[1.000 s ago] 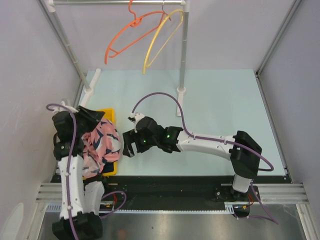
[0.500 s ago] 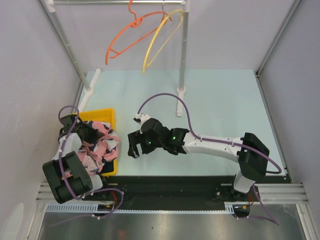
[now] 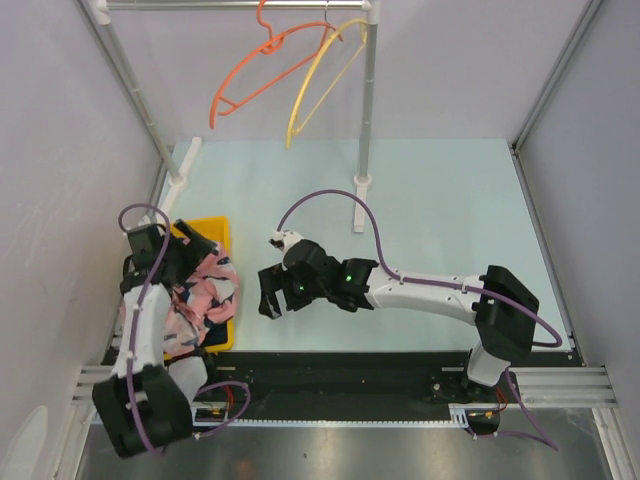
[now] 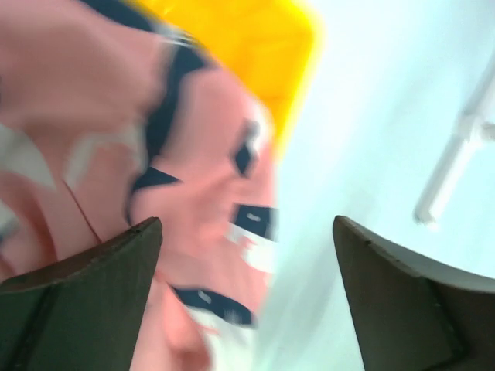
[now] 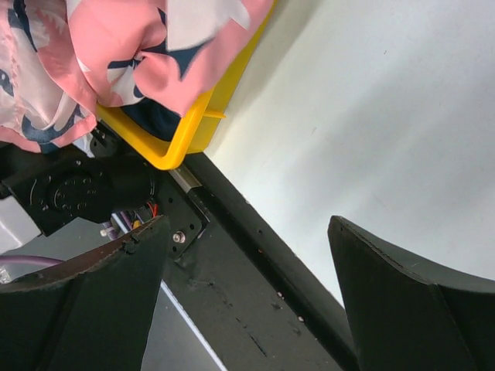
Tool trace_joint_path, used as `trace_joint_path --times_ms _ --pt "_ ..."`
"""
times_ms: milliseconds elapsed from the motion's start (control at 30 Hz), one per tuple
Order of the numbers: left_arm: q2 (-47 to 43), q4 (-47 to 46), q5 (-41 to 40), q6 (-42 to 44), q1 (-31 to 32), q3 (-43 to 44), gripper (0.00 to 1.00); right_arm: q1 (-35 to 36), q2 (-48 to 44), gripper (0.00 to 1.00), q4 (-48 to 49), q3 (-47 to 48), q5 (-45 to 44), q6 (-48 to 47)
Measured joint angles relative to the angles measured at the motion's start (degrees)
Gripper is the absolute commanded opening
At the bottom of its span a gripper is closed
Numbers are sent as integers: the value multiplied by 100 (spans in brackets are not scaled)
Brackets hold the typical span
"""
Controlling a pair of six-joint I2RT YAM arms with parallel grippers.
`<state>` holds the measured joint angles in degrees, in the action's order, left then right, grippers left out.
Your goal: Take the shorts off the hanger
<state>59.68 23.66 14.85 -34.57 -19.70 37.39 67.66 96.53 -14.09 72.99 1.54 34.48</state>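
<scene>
The salmon-pink printed shorts lie bunched in the yellow bin at the table's near left, spilling over its front rim. A bit of dark navy cloth shows under them inside the bin. My left gripper hovers over the bin's back part; in the blurred left wrist view it is open, above the pink shorts, with nothing between the fingers. My right gripper stands open just right of the bin, empty in its wrist view. The orange hanger and the yellow hanger hang bare.
The hangers hang from a white rail whose posts stand on feet at the table's back left and centre. Grey walls close in on both sides. The black front rail runs under my right gripper.
My left arm swung over the bin, its gripper closed and now stands open, and the pink shorts have settled in the bin. The right gripper shifted slightly to the right.
</scene>
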Motion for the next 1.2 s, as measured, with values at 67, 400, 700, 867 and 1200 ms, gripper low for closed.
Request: trace_joint_path --times_ms 67,400,700,867,1200 --pt "-525 140 -299 4 461 131 100 -17 -7 88 0 0 0 0" --pt "-1709 402 -1696 -428 3405 892 100 -240 -350 95 -225 -2 -321 201" --pt "-883 168 -2522 -750 6161 872 100 -1202 -1683 100 -579 -1257 -925 911" --pt "-634 -284 -2516 -741 7104 595 100 -2041 -3460 100 -756 -2625 -1204 1429" --pt "-1478 -2284 -1394 -756 8201 -1338 100 -2188 -7348 100 -890 -4878 -1276 2343"
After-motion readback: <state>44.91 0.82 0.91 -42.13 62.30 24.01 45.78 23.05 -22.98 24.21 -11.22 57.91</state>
